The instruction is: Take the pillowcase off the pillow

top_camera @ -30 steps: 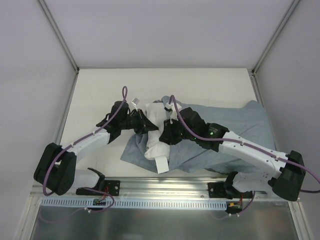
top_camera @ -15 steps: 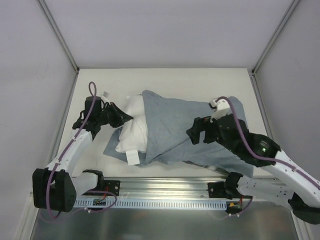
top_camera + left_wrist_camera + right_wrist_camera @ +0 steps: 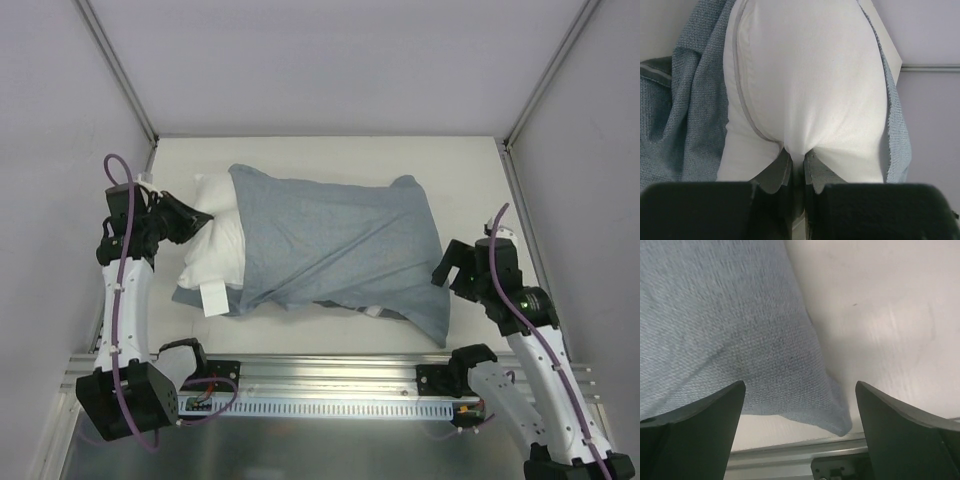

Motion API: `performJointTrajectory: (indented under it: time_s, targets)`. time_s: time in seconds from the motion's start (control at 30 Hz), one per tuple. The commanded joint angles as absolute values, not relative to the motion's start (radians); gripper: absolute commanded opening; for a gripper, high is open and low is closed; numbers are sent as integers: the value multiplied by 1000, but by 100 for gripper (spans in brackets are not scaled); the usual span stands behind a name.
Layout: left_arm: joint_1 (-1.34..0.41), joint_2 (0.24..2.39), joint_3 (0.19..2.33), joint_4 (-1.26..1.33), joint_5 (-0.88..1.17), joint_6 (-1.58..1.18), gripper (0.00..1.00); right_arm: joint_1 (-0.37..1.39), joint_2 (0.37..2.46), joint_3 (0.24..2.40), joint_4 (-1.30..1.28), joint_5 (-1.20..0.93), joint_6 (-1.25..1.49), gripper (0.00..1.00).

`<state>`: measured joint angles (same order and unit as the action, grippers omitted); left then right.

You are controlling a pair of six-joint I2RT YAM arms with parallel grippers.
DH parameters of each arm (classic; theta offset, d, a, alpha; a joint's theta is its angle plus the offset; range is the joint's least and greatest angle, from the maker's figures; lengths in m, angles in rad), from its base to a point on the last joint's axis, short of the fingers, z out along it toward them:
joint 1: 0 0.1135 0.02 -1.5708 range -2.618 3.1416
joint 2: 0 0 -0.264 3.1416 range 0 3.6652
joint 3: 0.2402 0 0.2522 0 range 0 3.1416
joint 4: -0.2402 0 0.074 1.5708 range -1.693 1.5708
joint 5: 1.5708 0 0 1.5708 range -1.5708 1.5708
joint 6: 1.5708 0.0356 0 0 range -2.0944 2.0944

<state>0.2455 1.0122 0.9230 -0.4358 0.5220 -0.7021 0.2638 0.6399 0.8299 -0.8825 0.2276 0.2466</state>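
Our arms have swung apart: the left gripper (image 3: 799, 159) clamps its jaws on the pillow (image 3: 805, 75) at the left of the counter (image 3: 330, 160), while the right gripper (image 3: 799, 390) gapes, apparently empty, beside the pillowcase (image 3: 340, 240) lying lengthwise between them.

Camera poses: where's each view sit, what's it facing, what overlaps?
Top external: above and behind the robot, looking down at the table; left arm and right arm show.
Left wrist: on the left arm, looking along the left end effector, shut on the pillow.
Right wrist: looks down past the open right end effector at the pillowcase corner.
Shared: pillow in top and left wrist; pillowcase in all three.
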Motion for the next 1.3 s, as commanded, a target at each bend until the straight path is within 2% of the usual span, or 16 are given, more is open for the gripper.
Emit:
performJointTrajectory:
  time_s: [0.0,0.1,0.13,0.17,0.23,0.27,0.33,0.43,0.57,1.0,1.1,1.27]
  targets:
    - [265,1008,1018,-423,540,-661,0,229,643,715,-755,-6,268,96]
    - [265,1022,1043,-436,540,-652,0,227,653,582,-586,-165,331,100]
    - [265,1034,1046,-436,548,-653,0,227,663,551,-543,-229,345,92]
    - [265,1040,1046,-437,551,-655,0,227,688,526,-484,-247,360,71]
    - [265,1051,1048,-437,557,-644,0,227,713,503,-477,-223,388,39]
    - [265,1049,1046,-439,555,-640,0,226,719,509,-510,-198,390,13]
    - [275,1043,1049,-452,549,-629,0,226,709,550,-566,-100,384,1]
    - [307,1039,1046,-459,543,-644,0,219,654,598,-659,58,377,1]
    - [360,1032,1042,-457,563,-681,0,177,624,683,-732,156,365,1]
    - [612,1009,1140,-474,718,-780,0,-139,673,880,-841,242,282,2]
    - [688,974,1134,-474,729,-821,0,-189,680,868,-839,207,267,2]
    - [703,983,1124,-471,764,-836,0,-207,692,729,-789,201,261,2]
